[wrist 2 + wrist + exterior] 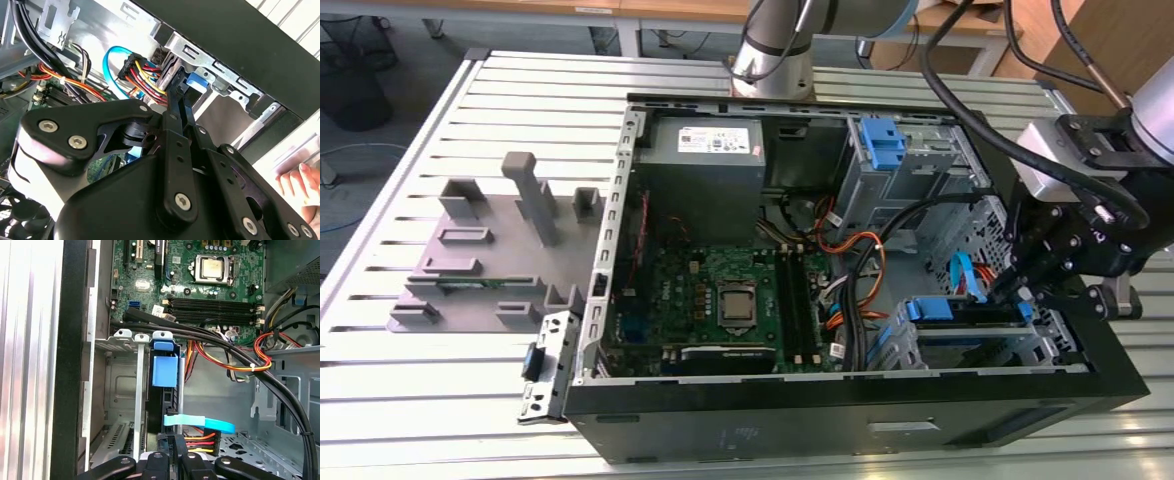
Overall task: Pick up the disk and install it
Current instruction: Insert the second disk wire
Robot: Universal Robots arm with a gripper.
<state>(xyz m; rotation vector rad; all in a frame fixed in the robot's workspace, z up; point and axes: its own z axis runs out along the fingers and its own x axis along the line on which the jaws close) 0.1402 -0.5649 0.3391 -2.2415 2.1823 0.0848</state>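
The disk (947, 310), held in a bright blue caddy, sits in the lower drive cage at the front of the open computer case (854, 410), on the exterior view's right. In the first wrist view the disk (164, 371) stands edge-on between the cage's metal rails, its blue tab uppermost. My gripper (1023, 295) hangs over that cage. In both wrist views the fingers lie close together, shut, and the gripper (181, 92) (176, 440) has its tips at the outer end of the disk (196, 81), beside the power and data plugs (135, 67).
Black and coloured cables (240, 355) cross the case near the cage. Inside lie the motherboard (727, 300), a grey power supply (707, 140) and a second blue bracket (881, 140) in the upper bay. A grey fixture (494, 250) stands on the slatted table. A person's hand (300, 185) rests outside the case.
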